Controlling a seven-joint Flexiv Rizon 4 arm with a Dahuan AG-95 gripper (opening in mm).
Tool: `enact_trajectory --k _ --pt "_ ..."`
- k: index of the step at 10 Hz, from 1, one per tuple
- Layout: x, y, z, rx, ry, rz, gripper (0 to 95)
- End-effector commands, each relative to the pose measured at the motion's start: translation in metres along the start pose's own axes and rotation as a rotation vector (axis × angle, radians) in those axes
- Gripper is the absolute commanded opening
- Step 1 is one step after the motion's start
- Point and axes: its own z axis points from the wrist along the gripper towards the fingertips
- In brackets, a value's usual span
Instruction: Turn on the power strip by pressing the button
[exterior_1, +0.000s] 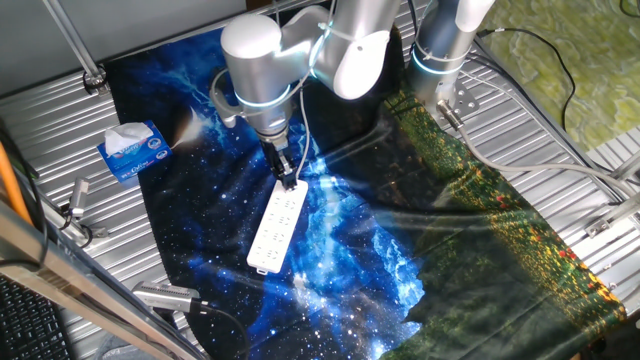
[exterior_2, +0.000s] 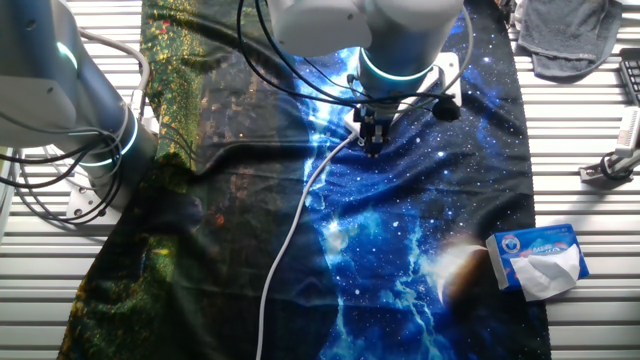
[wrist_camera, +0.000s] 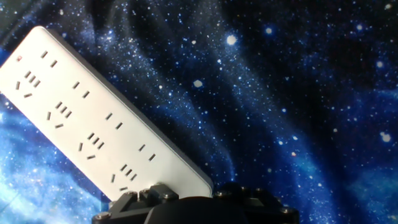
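The power strip (exterior_1: 279, 228) lies flat on a galaxy-print cloth (exterior_1: 370, 270) spread over the ribbed metal worktop (exterior_1: 60, 120). In one fixed view its long axis runs on a diagonal, one end toward the lower left of the picture and the other up and to the right, under the arm. The tool (exterior_1: 288, 180) stands over that upper end, its dark tip at or just above the strip; whether it touches the surface cannot be told. In the hand view the power strip (wrist_camera: 99, 118) crosses the frame from the upper left down to the lower middle, two rows of dark socket slots along its length, and its near end passes beneath the tool's black body at the bottom edge. A small reddish dot shows near the far upper-left corner of the strip there. The button itself is not distinguishable in any view. In the other fixed view the tool (exterior_2: 371, 140) points down at the cloth and a white cord (exterior_2: 290, 240) trails away from beneath it toward the bottom edge. The tool is partly open. A blue-and-white tissue box (exterior_1: 133, 151) sits on the worktop well apart from the strip.
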Motion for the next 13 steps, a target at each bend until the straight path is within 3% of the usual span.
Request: enact_trajectory --k 1,5,6,11,13 --pt "0.000 -0.001 0.009 0.001 0.000 -0.006 57.0" --pt "-0.003 -0.005 -0.010 0.001 0.012 -0.008 57.0" --pt "-0.003 -0.005 -0.010 0.015 0.012 -0.002 57.0" --pt "-0.002 -0.004 -0.006 0.009 0.025 0.103 57.0" --pt "-0.002 -0.004 -0.006 0.009 0.024 0.102 57.0"
